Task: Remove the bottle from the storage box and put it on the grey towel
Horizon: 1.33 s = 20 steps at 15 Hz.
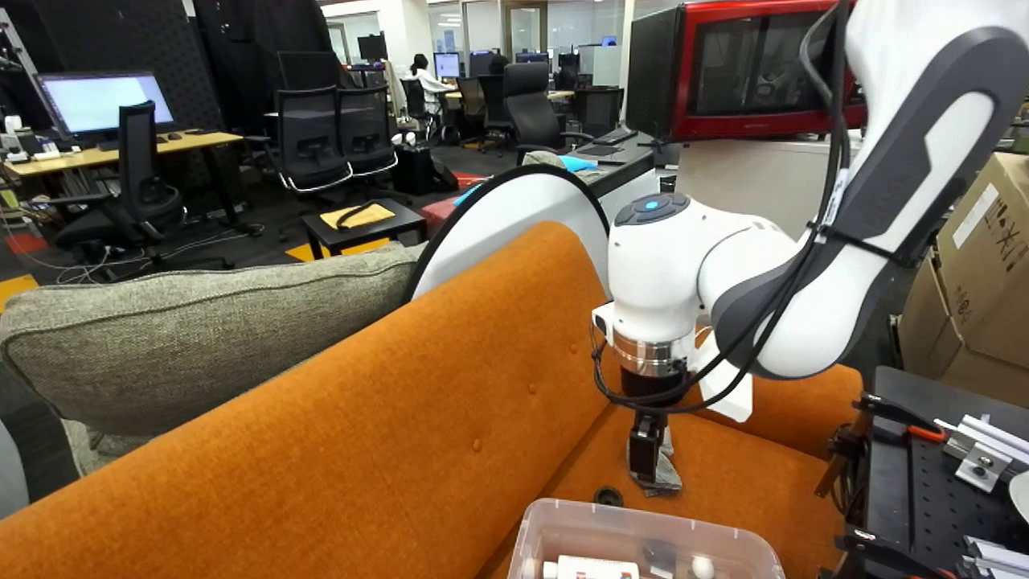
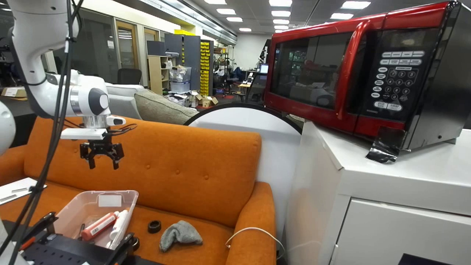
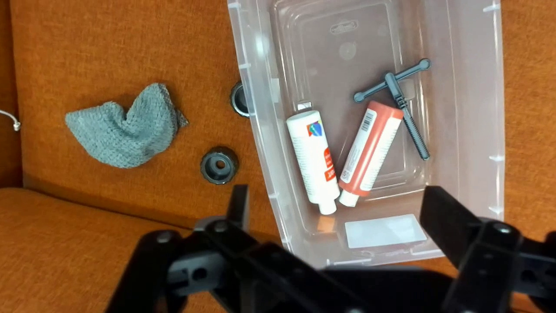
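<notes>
The clear storage box [image 3: 260, 130] sits on the orange sofa seat; it also shows in both exterior views [image 1: 643, 515] [image 2: 70, 213]. Inside lie a white bottle [image 3: 312, 156] and a red bottle [image 3: 372, 148] with a white cap, side by side with caps close together. They also show in an exterior view, white [image 2: 119, 222] and red [image 2: 99, 226]. The grey towel [image 3: 126, 130] lies crumpled on the seat beside the box, also in an exterior view [image 2: 180, 235]. My gripper [image 3: 338, 189] is open and empty, pointing down above the box's level, near the backrest [image 2: 104, 168].
A grey T-handled screw [image 3: 406, 108] lies in the box near the red bottle. Two black knobs [image 3: 219, 165] [image 3: 239, 100] lie between box and towel. The sofa backrest [image 2: 191, 165] rises behind. A black perforated table [image 1: 949, 498] with clamps stands close to the box.
</notes>
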Motion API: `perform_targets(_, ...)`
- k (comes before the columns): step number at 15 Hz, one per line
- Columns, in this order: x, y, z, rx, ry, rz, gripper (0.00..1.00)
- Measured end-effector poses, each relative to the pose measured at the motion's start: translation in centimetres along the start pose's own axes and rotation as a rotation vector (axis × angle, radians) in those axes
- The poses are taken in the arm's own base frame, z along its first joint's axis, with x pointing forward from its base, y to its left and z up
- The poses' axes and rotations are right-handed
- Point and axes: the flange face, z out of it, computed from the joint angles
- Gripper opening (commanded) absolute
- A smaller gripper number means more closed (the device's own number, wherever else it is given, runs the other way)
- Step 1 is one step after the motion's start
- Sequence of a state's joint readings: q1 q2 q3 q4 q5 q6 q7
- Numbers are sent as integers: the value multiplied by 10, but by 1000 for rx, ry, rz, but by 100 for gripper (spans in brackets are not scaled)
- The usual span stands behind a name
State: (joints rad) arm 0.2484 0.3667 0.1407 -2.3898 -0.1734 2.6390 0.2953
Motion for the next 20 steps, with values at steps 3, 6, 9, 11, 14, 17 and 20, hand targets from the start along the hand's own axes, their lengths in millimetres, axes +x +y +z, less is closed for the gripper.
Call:
perform_targets(3, 10, -7, 23, 22, -27, 16, 100)
perform_targets(6, 14, -7, 22, 24, -20, 17, 100)
perform_targets(9, 14, -7, 21, 24, -20, 17, 100)
perform_targets(11, 14, -7, 21, 24, -20, 18, 100)
perform_targets(14, 14, -8, 23, 33, -18, 30, 100)
perform_targets(17, 21, -14, 37, 68, 2, 62, 100)
perform_targets(20, 36, -20, 65, 85, -2, 81, 100)
